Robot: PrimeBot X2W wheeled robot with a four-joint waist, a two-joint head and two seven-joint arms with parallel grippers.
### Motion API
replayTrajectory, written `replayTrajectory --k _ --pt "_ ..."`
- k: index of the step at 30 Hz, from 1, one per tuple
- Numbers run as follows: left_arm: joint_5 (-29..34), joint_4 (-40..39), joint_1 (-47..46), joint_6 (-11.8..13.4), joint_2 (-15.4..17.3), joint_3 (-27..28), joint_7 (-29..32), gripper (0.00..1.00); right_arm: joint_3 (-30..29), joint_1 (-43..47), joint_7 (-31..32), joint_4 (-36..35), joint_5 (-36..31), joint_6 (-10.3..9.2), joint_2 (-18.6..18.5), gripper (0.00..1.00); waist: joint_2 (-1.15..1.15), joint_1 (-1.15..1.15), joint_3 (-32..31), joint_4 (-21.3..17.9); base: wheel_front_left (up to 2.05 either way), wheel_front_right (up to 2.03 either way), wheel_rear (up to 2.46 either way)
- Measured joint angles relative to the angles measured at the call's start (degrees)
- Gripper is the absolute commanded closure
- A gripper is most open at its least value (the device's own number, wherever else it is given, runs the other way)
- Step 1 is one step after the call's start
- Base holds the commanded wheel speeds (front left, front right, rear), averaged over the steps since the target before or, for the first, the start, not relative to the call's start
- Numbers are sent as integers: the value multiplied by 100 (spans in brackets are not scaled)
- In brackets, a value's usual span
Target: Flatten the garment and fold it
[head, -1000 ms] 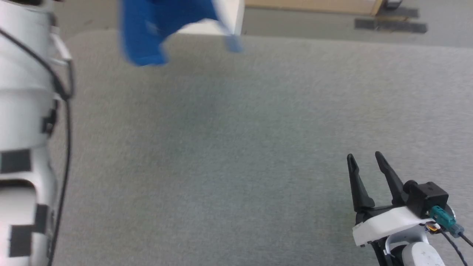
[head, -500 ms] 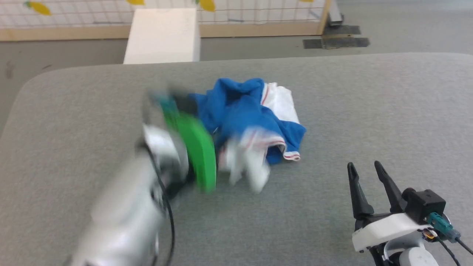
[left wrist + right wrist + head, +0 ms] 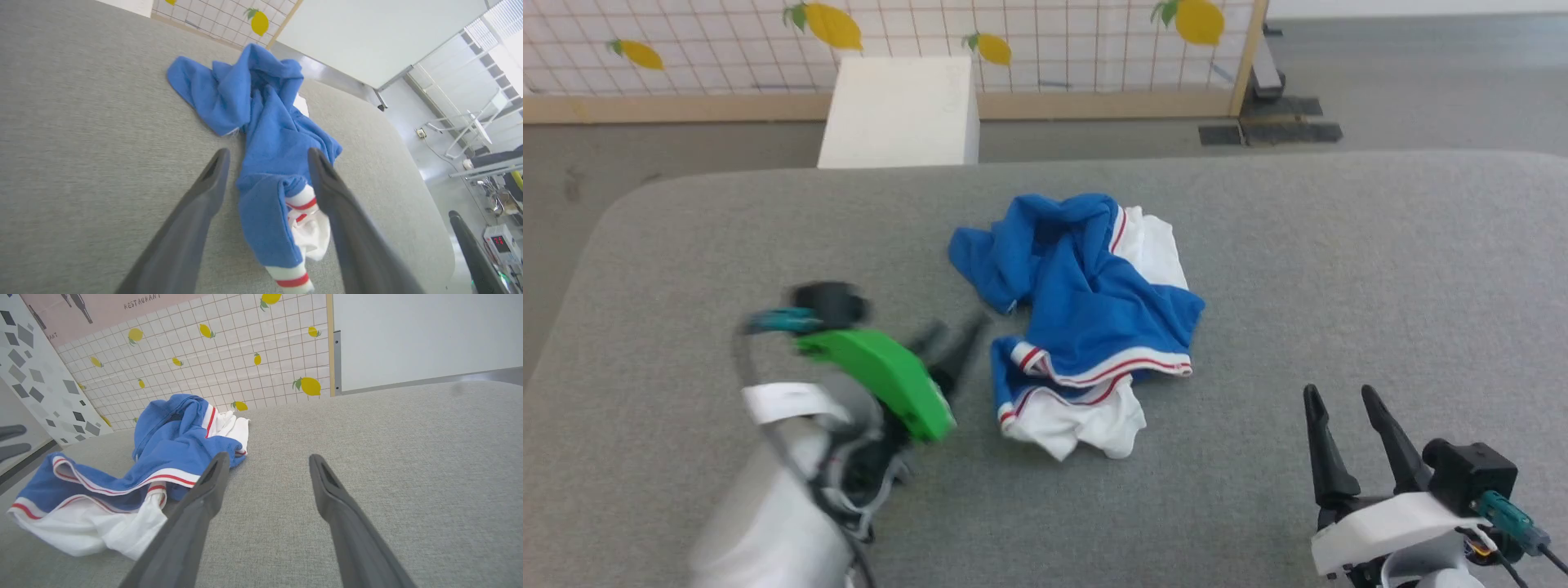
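Note:
The garment point(image 3: 1086, 302), a royal-blue T-shirt with white sleeves and red-and-white striped trim, lies crumpled in a heap at the middle of the grey table point(image 3: 1339, 269). It also appears in the left wrist view as the garment point(image 3: 265, 163) and in the right wrist view as the garment point(image 3: 171, 449). My left gripper point(image 3: 952, 335), with its green wrist housing, hovers open just left of the heap, its fingers pointing toward the cloth and holding nothing. My right gripper point(image 3: 1339, 396) stands open at the lower right, well apart from the shirt.
A white box point(image 3: 900, 110) stands on the floor beyond the table's far edge. Behind it runs a tiled lemon-print panel point(image 3: 1013, 41) with a wooden frame. The table's rounded left corner point(image 3: 613, 212) lies near my left arm.
The head camera tilted up, shifting the whole picture. The garment went from hanging at the top of the view to lying on the table. My left gripper has let go and drawn back leftward.

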Motion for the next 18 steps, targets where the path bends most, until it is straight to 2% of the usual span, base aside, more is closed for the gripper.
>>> replayTrajectory --k 4,9,14,18 --pt "5 -361 325 244 185 710 -1227 0 -124 45 10 97 112 0 -1 0 0 0 -209 87 0 0 0" --pt "1028 -539 1235 557 649 926 -2749 0 -325 71 278 179 160 -1 -3 0 0 0 -397 195 0 0 0" --pt "1968 -1010 1793 800 759 1017 -3026 0 -474 -283 1259 319 41 -1 9 0 0 0 -344 271 0 0 0" --pt "2418 -1539 2108 890 497 1446 -3045 0 -669 -1231 2047 419 -309 -1 -5 0 0 0 -153 312 0 0 0"
